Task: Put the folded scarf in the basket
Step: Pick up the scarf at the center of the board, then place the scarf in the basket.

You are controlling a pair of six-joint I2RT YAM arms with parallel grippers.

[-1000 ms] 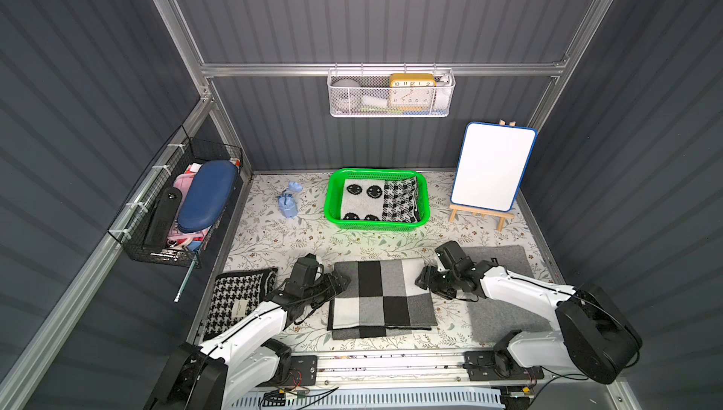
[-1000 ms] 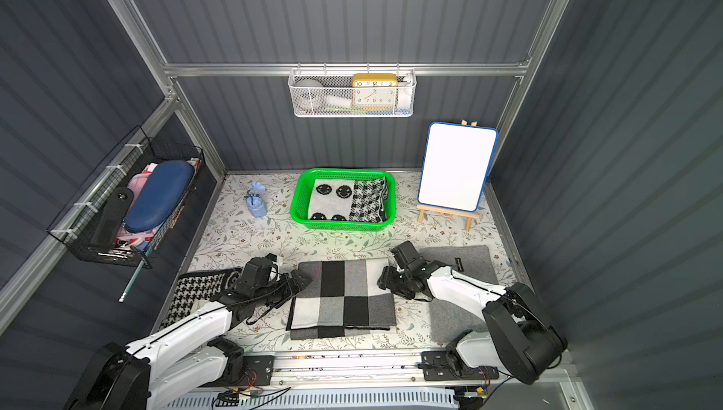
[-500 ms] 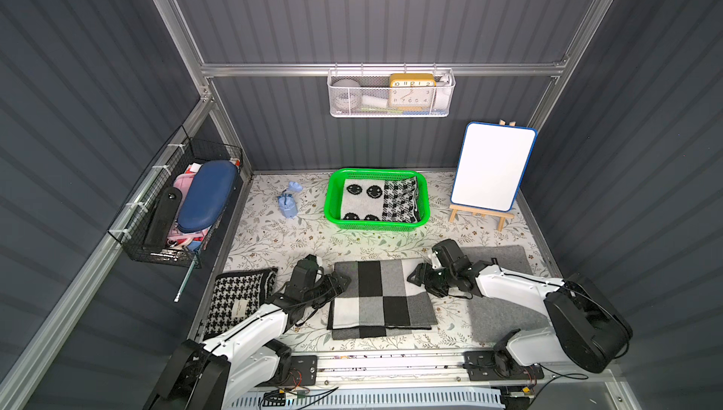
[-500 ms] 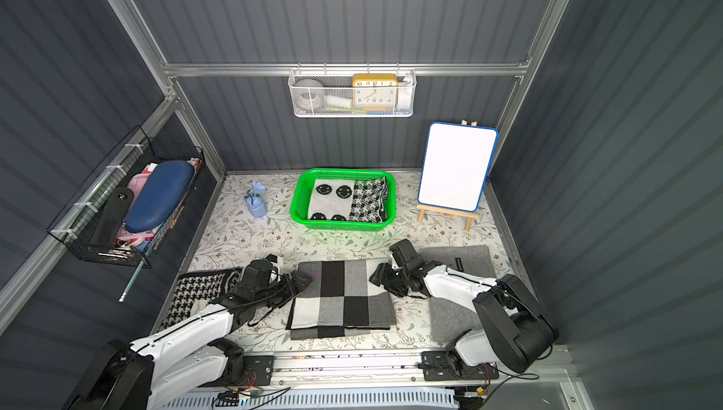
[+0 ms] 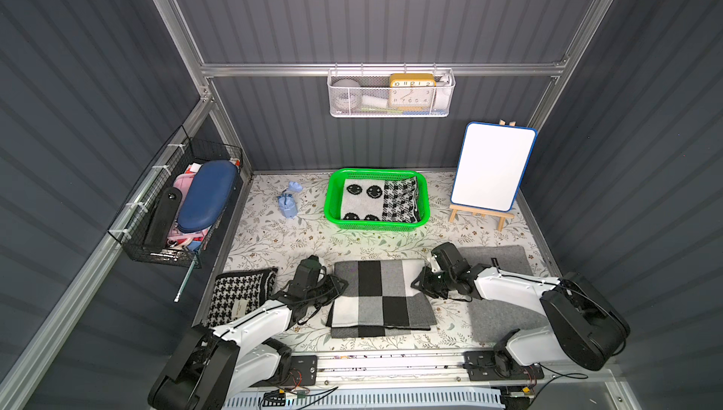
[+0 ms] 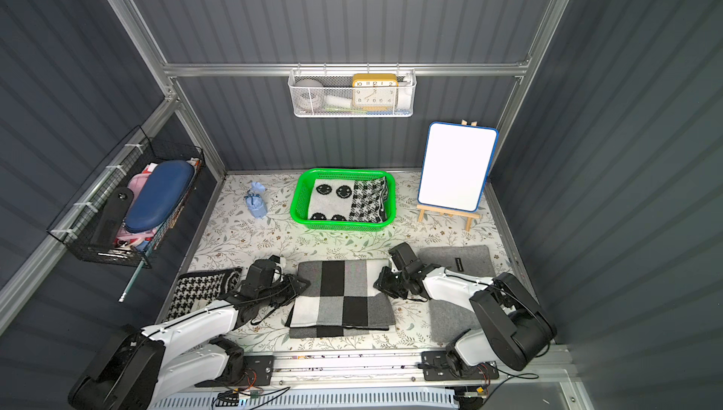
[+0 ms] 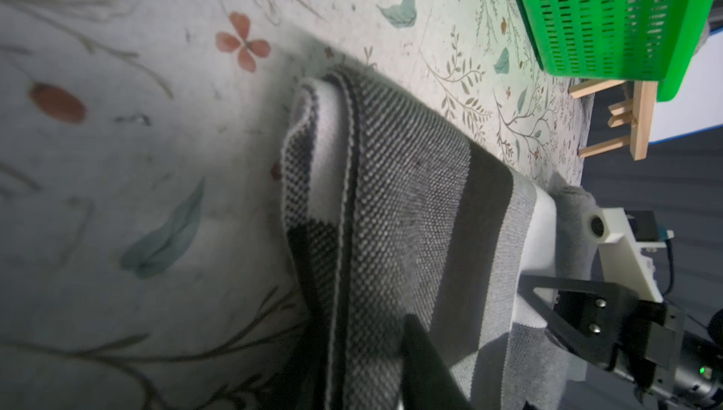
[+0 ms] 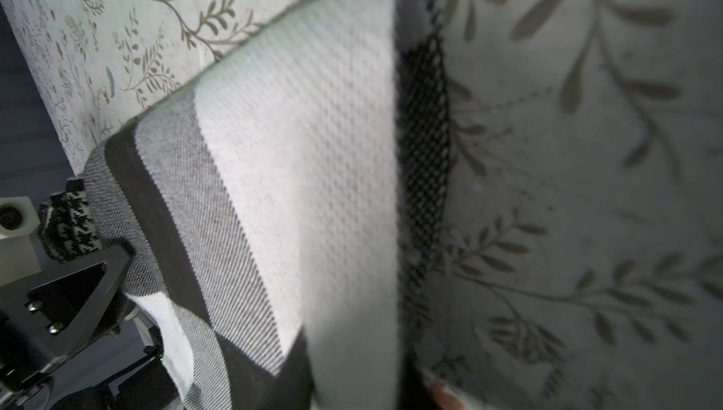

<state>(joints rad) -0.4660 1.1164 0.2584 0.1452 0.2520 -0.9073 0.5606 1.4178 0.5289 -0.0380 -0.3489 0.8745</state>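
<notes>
The folded scarf (image 5: 379, 298) (image 6: 340, 298), in grey, black and white checks, lies flat on the floral mat near the front. My left gripper (image 5: 339, 285) (image 6: 303, 283) is shut on its left edge. My right gripper (image 5: 417, 283) (image 6: 379, 282) is shut on its right edge. The left wrist view shows the scarf's layered edge (image 7: 352, 200) running in between the jaws, and the right wrist view shows the scarf (image 8: 293, 153) the same way. The green basket (image 5: 331, 208) (image 6: 298, 208) stands behind the scarf, with a smiley cloth (image 5: 360, 202) and a houndstooth cloth (image 5: 403, 202) inside.
A houndstooth cloth (image 5: 242, 294) lies front left and a grey felt mat (image 5: 504, 267) lies under the right arm. A whiteboard on an easel (image 5: 493, 165) stands back right, a small blue object (image 5: 288, 202) left of the basket. Wire baskets hang on the left wall (image 5: 176, 208) and back wall (image 5: 391, 95).
Both grippers have closed on the scarf's side edges. The right gripper came in a little toward the scarf. The scarf still lies flat.
</notes>
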